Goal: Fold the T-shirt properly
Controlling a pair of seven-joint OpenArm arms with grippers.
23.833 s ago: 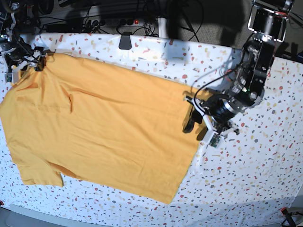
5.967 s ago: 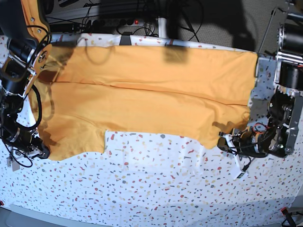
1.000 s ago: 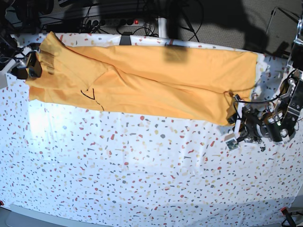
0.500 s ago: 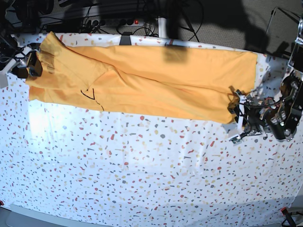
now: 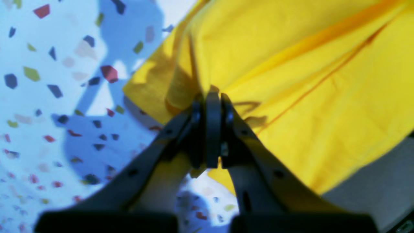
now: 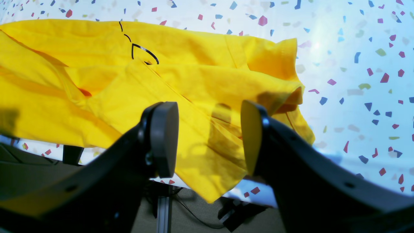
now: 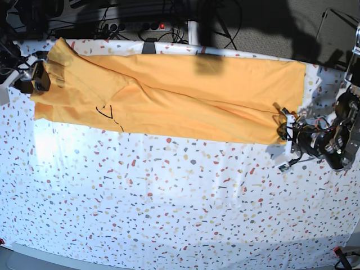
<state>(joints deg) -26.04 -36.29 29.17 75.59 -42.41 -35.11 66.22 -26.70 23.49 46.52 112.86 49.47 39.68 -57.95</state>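
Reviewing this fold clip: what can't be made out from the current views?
- T-shirt underlayers: hidden by its own folds, base view.
- Cloth between the left end effector fingertips: blurred, left wrist view.
- Right end effector in base view: cut by the frame's left edge.
- T-shirt's far hem: cut by the right wrist view's left edge.

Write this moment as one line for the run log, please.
T-shirt: folded in long band on tablecloth | left gripper: shut on shirt corner | right gripper: open above sleeve end, not gripping

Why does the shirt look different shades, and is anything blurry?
Base view: the T-shirt looks muted orange, with a dark shadow patch on its top edge. Left wrist view: vivid yellow, everything soft; the left gripper casts blue shadows on the tablecloth. Right wrist view: sharper.
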